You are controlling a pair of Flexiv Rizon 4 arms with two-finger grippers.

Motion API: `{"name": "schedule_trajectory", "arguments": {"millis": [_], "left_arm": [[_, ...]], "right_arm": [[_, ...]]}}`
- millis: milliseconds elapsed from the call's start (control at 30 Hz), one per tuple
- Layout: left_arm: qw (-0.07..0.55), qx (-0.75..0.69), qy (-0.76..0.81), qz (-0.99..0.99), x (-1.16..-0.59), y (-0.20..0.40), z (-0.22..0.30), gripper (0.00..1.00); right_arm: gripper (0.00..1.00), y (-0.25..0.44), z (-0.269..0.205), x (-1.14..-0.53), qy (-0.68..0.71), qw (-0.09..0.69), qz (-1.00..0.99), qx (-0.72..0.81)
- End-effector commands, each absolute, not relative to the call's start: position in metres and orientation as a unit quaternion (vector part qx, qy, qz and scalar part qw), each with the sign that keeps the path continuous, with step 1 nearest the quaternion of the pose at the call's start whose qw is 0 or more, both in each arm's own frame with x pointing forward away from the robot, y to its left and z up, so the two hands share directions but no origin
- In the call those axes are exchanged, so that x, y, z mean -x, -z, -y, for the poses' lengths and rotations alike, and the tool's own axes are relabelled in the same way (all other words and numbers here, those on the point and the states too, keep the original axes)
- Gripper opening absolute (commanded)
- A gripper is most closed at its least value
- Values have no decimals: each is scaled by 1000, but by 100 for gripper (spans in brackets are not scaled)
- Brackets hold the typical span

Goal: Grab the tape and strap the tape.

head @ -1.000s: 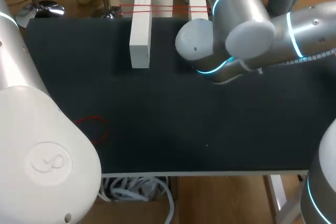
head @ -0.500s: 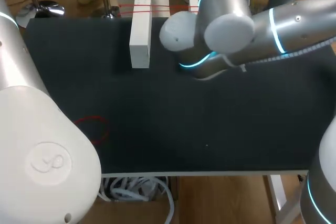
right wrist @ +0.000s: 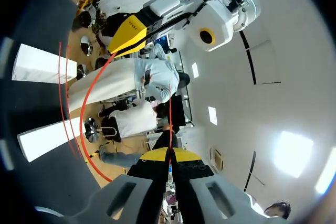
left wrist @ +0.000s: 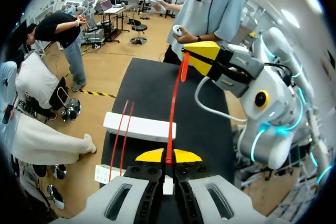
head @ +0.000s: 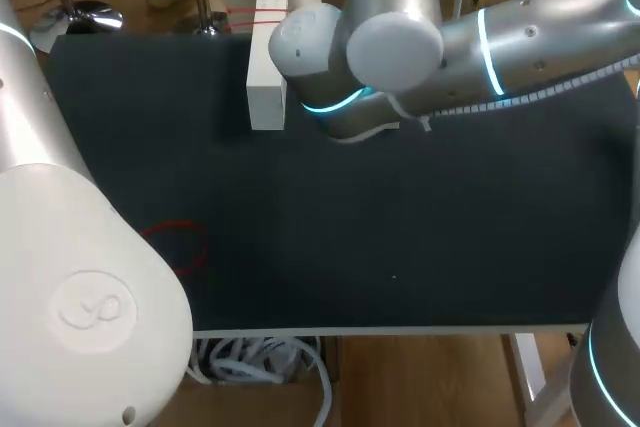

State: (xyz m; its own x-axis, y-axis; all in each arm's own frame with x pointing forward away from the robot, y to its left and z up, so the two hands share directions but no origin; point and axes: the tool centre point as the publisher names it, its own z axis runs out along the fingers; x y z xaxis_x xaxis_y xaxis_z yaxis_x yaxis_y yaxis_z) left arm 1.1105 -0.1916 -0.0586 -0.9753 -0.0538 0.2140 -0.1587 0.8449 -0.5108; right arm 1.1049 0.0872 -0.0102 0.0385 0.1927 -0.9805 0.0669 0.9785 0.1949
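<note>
At the near left corner of the black table (head: 400, 227), the left arm (head: 80, 277) looms large in the head view. Beside it a thin red curve of the tape (head: 178, 242) shows against the dark top; whether it lies on the surface or hangs above it cannot be told. In the left wrist view the left gripper (left wrist: 168, 157) has its fingers closed narrowly on the tape, which rises from between the yellow tips in a slack line to the right gripper (left wrist: 191, 59) ahead. The right wrist view shows that gripper's fingers also pinched tight on a thin red strand, which then bows out in a wide arc to the left gripper.

Farther back, the right arm (head: 520, 37) comes in from the right edge and reaches past the middle, over the far part of the table. Just beside its elbow, a white block (head: 267, 67) lies at the far edge. The wrist views show a second block (right wrist: 44, 137) apart from the first, with two red strands (left wrist: 122, 135) stretched across both.
</note>
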Motion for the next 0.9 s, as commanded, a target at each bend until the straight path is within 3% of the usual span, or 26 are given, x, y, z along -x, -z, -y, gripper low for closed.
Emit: {"name": "schedule_trajectory", "arguments": {"millis": [33,533,900], "left_arm": [[99,-56,-269,956,-1112,57,193,0],[99,-56,-269,956,-1112,57,193,0],[99,-56,-269,956,-1112,57,193,0]], "right_arm": [[0,6,-89,-1104,-40,711,-695,-96],[0,7,-90,-1110,2,724,-686,-73],[0,8,-101,-1107,70,679,-729,42]]}}
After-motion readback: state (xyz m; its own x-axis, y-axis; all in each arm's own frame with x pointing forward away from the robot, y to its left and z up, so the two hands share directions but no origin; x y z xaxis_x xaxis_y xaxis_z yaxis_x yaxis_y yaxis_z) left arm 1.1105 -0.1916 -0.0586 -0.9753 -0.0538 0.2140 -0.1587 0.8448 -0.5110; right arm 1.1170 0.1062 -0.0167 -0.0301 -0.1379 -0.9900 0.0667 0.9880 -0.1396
